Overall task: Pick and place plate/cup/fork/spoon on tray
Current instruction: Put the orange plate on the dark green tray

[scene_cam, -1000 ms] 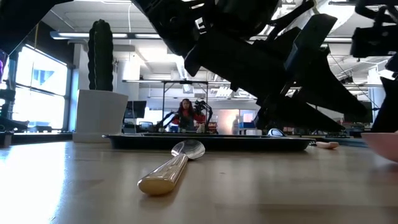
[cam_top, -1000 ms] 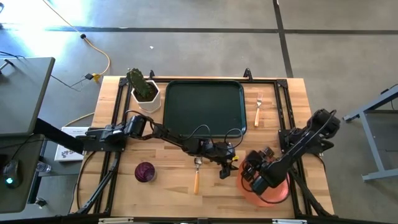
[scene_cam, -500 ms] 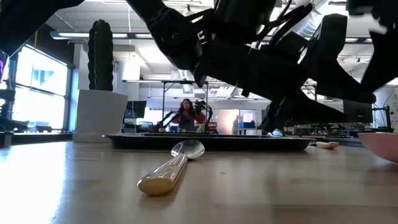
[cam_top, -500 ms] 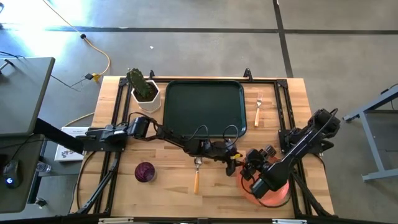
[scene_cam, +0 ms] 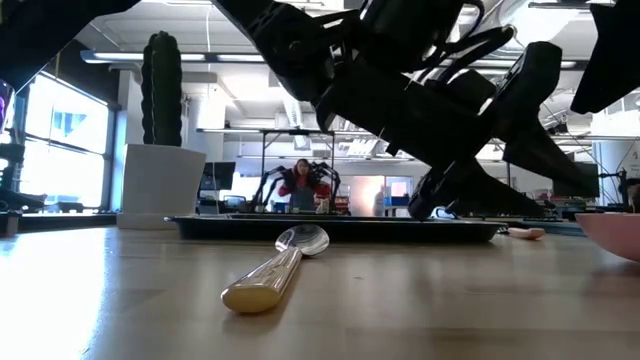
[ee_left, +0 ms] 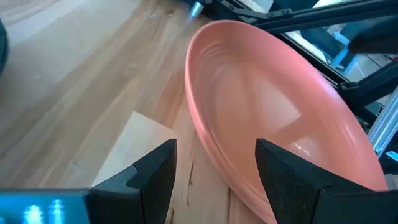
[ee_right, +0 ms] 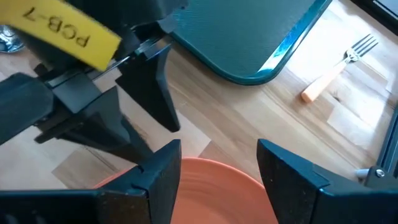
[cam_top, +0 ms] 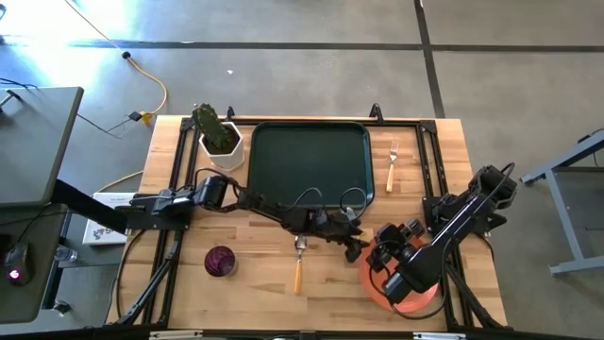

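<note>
The orange plate [cam_top: 423, 295] lies at the table's near right, partly under my right arm. My left gripper [cam_top: 357, 247] is open at the plate's left rim, which shows between its fingers in the left wrist view [ee_left: 211, 143]. My right gripper [cam_top: 383, 257] is open just above the same side of the plate [ee_right: 211, 180]. The spoon [cam_top: 299, 264] and the purple cup [cam_top: 220, 261] lie on the wood left of the grippers. The fork [cam_top: 392, 165] lies right of the green tray [cam_top: 307, 161].
A white pot with a cactus [cam_top: 220, 142] stands at the tray's far left corner. My two grippers are close together at the plate's left side. Bare wood lies between the tray's near edge and the spoon.
My left gripper has gone toward the table's right edge, closing in on the plate's left rim, and its fingers have swung from pointing at the near edge toward pointing at the plate.
</note>
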{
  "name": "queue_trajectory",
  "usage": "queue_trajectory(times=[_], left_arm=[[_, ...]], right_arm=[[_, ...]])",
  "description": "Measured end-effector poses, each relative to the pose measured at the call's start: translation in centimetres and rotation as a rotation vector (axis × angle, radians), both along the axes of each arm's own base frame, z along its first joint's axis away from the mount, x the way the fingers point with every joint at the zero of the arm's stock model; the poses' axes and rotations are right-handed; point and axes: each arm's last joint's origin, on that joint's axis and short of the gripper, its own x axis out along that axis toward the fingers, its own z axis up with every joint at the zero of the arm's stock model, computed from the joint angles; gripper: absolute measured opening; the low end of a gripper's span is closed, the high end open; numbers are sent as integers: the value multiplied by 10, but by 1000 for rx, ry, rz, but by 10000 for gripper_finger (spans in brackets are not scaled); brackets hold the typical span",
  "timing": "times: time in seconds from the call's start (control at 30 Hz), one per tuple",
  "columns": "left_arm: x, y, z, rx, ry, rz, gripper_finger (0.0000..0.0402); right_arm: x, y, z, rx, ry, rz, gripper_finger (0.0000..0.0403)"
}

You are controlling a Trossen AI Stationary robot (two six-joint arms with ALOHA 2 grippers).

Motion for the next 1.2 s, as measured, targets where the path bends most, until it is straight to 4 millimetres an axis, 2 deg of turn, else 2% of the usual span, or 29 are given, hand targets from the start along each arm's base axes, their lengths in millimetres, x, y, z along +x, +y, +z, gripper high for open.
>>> queue_trajectory(times=[0.3,0.73,1.07,1.2], left_arm=[[-1,-13,-22,-26,17,-33,209],[2,-14,-24,-39,-8,-94,204],[4,-14,-22,-2,35,-110,134],[4,-7,-25,102,61,-106,95]], right_arm=[[-1,0,0,-4,8,0,201],[-1,-1,0,-11,13,3,201],[-1,-1,0,-12,15,1,201],[-1,-1,0,-9,16,-2,201]])
